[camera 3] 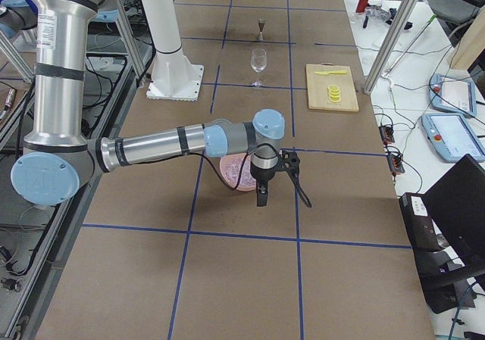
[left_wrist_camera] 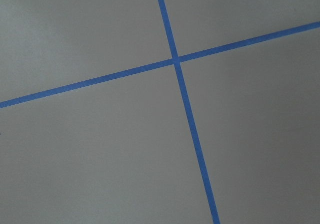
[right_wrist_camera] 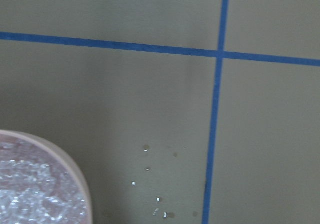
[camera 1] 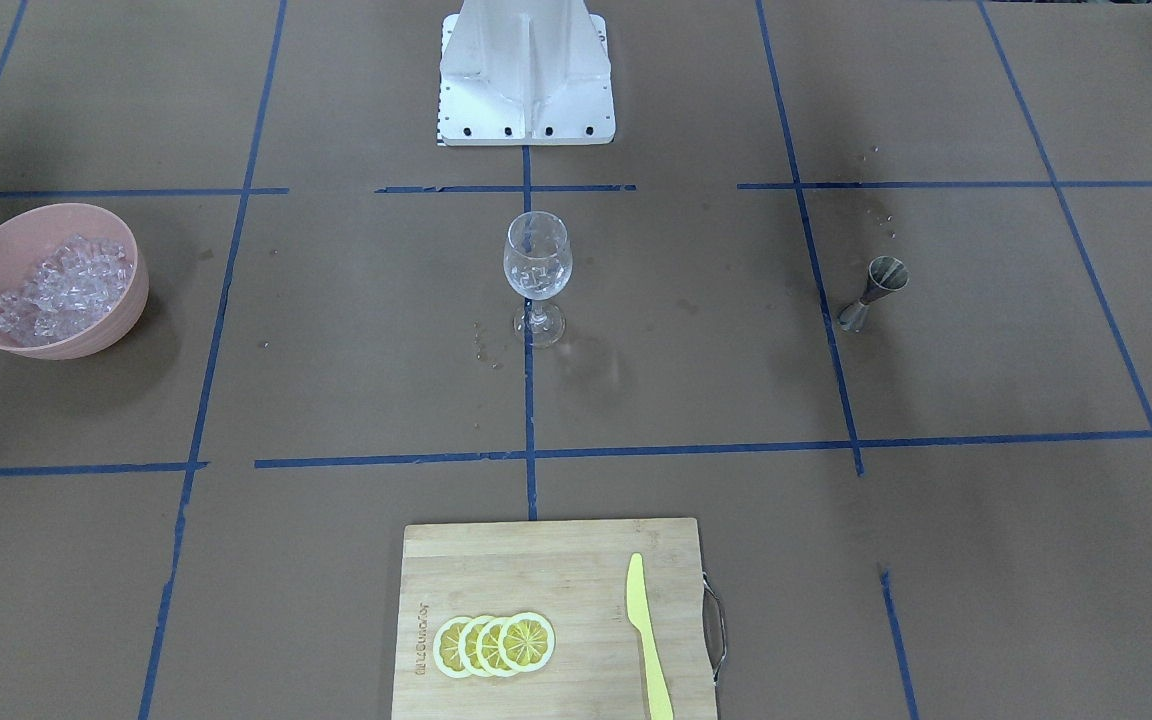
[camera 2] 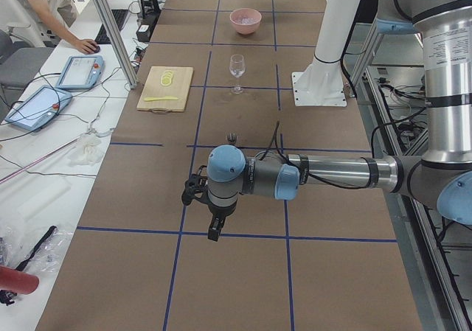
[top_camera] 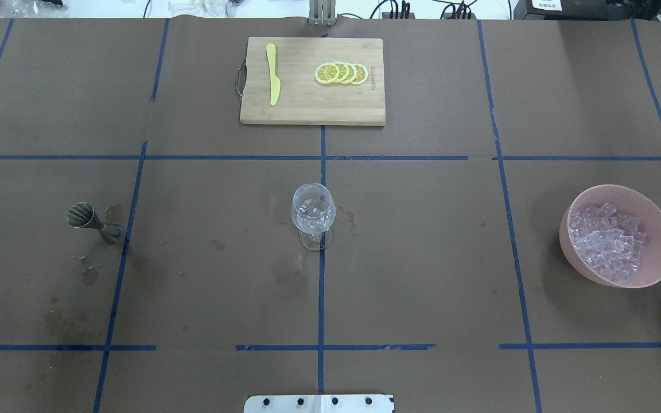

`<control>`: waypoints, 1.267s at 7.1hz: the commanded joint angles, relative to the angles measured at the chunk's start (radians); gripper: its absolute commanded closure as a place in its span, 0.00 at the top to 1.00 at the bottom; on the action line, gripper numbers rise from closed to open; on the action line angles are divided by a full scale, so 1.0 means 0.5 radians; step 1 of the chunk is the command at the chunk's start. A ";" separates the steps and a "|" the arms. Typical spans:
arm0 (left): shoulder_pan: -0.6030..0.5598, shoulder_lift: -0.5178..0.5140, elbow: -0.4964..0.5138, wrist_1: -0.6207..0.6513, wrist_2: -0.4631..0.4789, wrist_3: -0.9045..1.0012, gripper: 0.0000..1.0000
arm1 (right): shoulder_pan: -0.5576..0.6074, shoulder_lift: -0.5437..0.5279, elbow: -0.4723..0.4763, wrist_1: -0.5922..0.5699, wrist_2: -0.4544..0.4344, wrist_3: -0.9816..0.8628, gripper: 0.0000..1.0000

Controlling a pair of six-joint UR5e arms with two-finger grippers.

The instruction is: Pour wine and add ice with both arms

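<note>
The ice (top_camera: 609,241) lies heaped in the pink bowl (top_camera: 654,280) on the robot's right side of the bench, well apart from the wine glass (top_camera: 313,209), which stands upright on the centre tape line and seems to hold a few clear pieces. From the far end of the room the right gripper (camera 3: 261,198) hangs pointing down just beside the bowl, on its outer side away from the glass; its wrist camera catches the bowl's rim and some of the ice in a lower corner. So I'd judge the right arm is far the nearer to the ice, with bare bench between bowl and glass for a carry. The jigger (top_camera: 85,217) stands upright on the left side, damp spots around it; the left gripper (camera 2: 214,229) hangs over plain bench beyond it, further from the glass. Whether either arm's fingers are apart or together I cannot tell from these side views
</note>
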 commanded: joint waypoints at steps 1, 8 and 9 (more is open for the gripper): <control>0.003 0.000 0.000 -0.005 -0.002 0.001 1.00 | 0.151 -0.051 -0.157 0.095 0.005 -0.314 1.00; 0.003 -0.003 -0.012 -0.008 -0.005 0.001 1.00 | 0.296 -0.094 -0.201 0.095 0.051 -0.495 1.00; 0.003 -0.003 -0.012 -0.008 -0.005 0.001 1.00 | 0.296 -0.097 -0.198 0.095 0.051 -0.495 1.00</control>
